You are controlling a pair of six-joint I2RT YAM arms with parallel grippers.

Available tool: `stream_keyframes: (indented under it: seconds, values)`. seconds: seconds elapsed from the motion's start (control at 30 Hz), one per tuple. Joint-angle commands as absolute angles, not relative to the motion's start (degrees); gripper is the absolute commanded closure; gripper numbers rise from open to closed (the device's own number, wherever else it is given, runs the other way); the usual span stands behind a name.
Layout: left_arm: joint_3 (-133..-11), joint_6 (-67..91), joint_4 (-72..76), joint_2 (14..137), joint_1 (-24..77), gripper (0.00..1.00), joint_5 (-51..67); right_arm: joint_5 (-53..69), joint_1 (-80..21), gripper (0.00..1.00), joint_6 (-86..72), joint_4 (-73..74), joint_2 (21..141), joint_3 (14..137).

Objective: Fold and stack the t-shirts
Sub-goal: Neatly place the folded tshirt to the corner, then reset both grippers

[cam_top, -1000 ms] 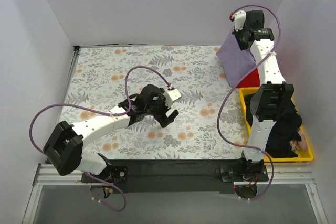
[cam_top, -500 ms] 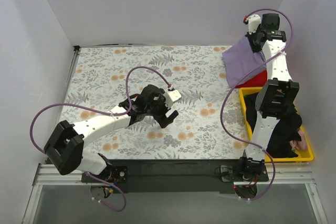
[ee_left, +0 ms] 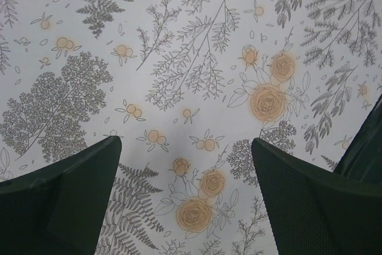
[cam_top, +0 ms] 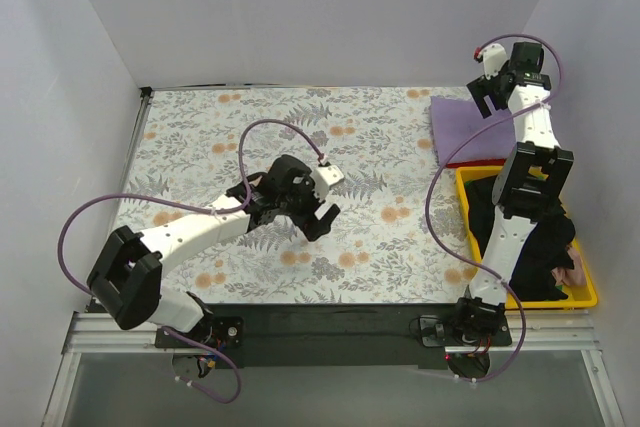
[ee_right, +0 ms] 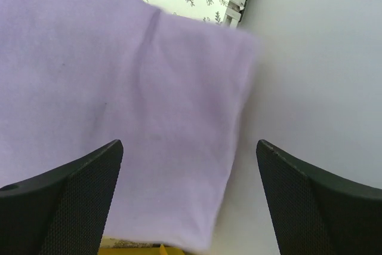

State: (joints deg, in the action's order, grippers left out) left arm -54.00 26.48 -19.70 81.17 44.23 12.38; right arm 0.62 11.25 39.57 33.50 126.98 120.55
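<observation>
A folded lavender-purple t-shirt (cam_top: 463, 127) lies flat at the table's far right, on top of a red t-shirt (cam_top: 478, 160) that shows only as a thin strip along its near edge. Above the lavender shirt's far right corner, close to the side wall, my right gripper (cam_top: 490, 99) hangs open. The right wrist view has the lavender t-shirt (ee_right: 119, 111) below and between the spread fingers of that gripper (ee_right: 188, 198), with nothing gripped. Over the middle of the floral cloth (cam_top: 200, 147) my left gripper (cam_top: 310, 212) stands open and empty; its wrist view shows only the print (ee_left: 191, 88) between the gripper's (ee_left: 185, 201) fingers.
A yellow tray (cam_top: 585, 297) at the near right holds dark clothes (cam_top: 535, 237), and the right arm rises right beside it. White walls close in the table on the left, back and right (ee_right: 316, 88).
My right gripper has opened and let go of the lavender t-shirt, which has dropped flat onto the red one. The right arm moved right toward the wall. The left arm barely shifted.
</observation>
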Motion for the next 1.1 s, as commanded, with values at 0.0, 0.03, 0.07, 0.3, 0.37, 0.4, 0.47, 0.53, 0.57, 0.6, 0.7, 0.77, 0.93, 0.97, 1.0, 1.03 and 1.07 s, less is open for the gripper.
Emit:
stream_keyframes:
  seconds: [0.0, 0.03, 0.07, 0.3, 0.37, 0.4, 0.47, 0.53, 0.57, 0.6, 0.7, 0.77, 0.93, 0.97, 1.0, 1.03, 1.07]
  values:
    - [-58.0, 32.4, -22.2, 80.2, 38.9, 0.10, 17.7, 0.8, 11.3, 0.02, 39.6, 30.4, 124.6, 124.1]
    - [-58.5, 34.1, -23.2, 80.0, 37.3, 0.10, 21.1, 1.2, 11.3, 0.02, 38.5, 31.1, 122.9, 124.1]
    - [-59.4, 36.5, -23.6, 79.7, 34.0, 0.09, 23.4, 2.4, 11.1, 0.02, 38.1, 32.1, 121.9, 124.0]
    - [-65.2, 48.7, -29.5, 83.1, 17.3, 0.10, 35.0, 9.6, 6.5, 0.02, 34.0, 39.0, 111.3, 117.6]
    - [-67.0, 49.8, -31.6, 84.4, 9.8, 0.10, 39.2, 10.9, 5.0, 0.02, 31.6, 41.5, 108.4, 116.0]
    - [-68.7, 50.3, -31.7, 85.1, 7.4, 0.10, 42.3, 13.2, 3.6, 0.01, 29.3, 41.9, 107.5, 115.3]
    - [-71.2, 49.7, -33.6, 86.3, 1.4, 0.10, 43.2, 15.3, 2.2, 0.02, 25.7, 42.9, 104.7, 112.6]
    - [-76.2, 48.0, -36.6, 89.0, -3.0, 0.10, 42.5, 19.9, 0.4, 0.02, 20.2, 43.2, 101.9, 109.7]
    - [-77.8, 47.0, -38.0, 90.3, -6.6, 0.09, 42.8, 22.0, 0.2, 0.02, 18.7, 43.0, 100.9, 105.1]
    - [-79.3, 46.2, -39.4, 91.7, -8.2, 0.10, 43.2, 26.5, 0.2, 0.02, 16.5, 42.7, 98.8, 102.7]
    - [-82.7, 41.8, -44.6, 95.2, -12.7, 0.09, 44.1, 29.0, -3.4, 0.02, 15.7, 40.8, 96.1, 92.2]
    - [-79.8, 39.6, -44.0, 93.4, -13.5, 0.09, 42.5, 29.8, -5.2, 0.02, 14.9, 38.9, 93.5, 86.9]
    - [-68.9, 37.5, -38.1, 85.8, -13.4, 0.09, 38.9, 26.9, -10.0, 0.02, 13.1, 33.8, 88.5, 72.3]
    - [-66.2, 37.2, -37.7, 84.2, -13.4, 0.09, 37.5, 25.8, -11.1, 0.02, 12.6, 33.1, 88.0, 70.9]
    - [-64.4, 36.8, -37.3, 83.4, -13.4, 0.09, 36.7, 25.2, -11.5, 0.02, 12.3, 32.4, 87.5, 69.6]
    - [-62.9, 36.3, -36.1, 82.5, -13.4, 0.09, 36.1, 25.1, -11.9, 0.02, 12.0, 32.0, 86.6, 67.2]
    - [-61.5, 36.1, -35.7, 81.3, -13.4, 0.09, 35.1, 25.0, -12.4, 0.02, 11.6, 31.2, 86.1, 66.4]
